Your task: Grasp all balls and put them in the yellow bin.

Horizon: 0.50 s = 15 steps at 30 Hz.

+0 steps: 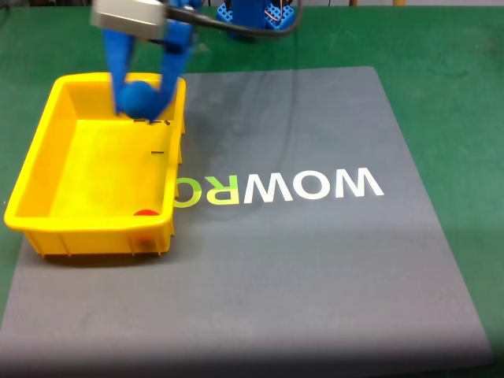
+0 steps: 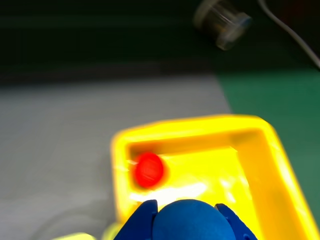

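The blue ball (image 1: 140, 96) is pinched between the two blue fingers (image 1: 118, 59), which are spread only as far as the ball's width and pressed against its opposite sides; the same hold is seen in the wrist view, where the ball (image 2: 190, 220) sits between the finger tips (image 2: 142, 220). The gripper (image 1: 142, 101) is held above the far end of the yellow bin (image 1: 31, 165), just inside its far right corner as the fixed view shows it, and the ball is clear of the bin floor.

The ball is judged to be light, matte and fairly firm, so little slip is expected, though as a round thing it would roll if released onto a slope. It is best taken across its middle, as it appears to be here.

The red ball (image 1: 145, 212) is already lying in the bin, against the near wall and close to the near right corner in the fixed view; in the wrist view it (image 2: 149, 170) rests in a corner of the bin (image 2: 280, 160). The bin stands on a grey mat (image 1: 315, 260) bearing white and green lettering, with the green table (image 1: 457, 71) around the mat. A clear cylindrical object (image 2: 222, 22) is seen well beyond the bin in the wrist view. Only the release of the blue ball is judged to remain.
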Tool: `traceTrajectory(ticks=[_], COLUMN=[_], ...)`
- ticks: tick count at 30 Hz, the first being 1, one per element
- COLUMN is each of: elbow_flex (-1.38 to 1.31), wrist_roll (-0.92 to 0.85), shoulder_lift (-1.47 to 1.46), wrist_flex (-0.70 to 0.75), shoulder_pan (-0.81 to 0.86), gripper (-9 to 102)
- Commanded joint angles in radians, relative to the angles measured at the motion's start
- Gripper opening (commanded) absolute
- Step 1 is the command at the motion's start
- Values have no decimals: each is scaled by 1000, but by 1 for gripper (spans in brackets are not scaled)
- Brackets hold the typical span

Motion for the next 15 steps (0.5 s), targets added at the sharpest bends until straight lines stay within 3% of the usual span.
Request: traceTrajectory(ticks=[1,11,12,15], elbow_flex=[9,38,40,40], wrist_roll=[-5,-15,-9,3], shoulder_lift=[103,110,112,115], wrist_flex=[0,0,0,8], shoulder_pan=[78,163,164,164], gripper=[0,0,4,38])
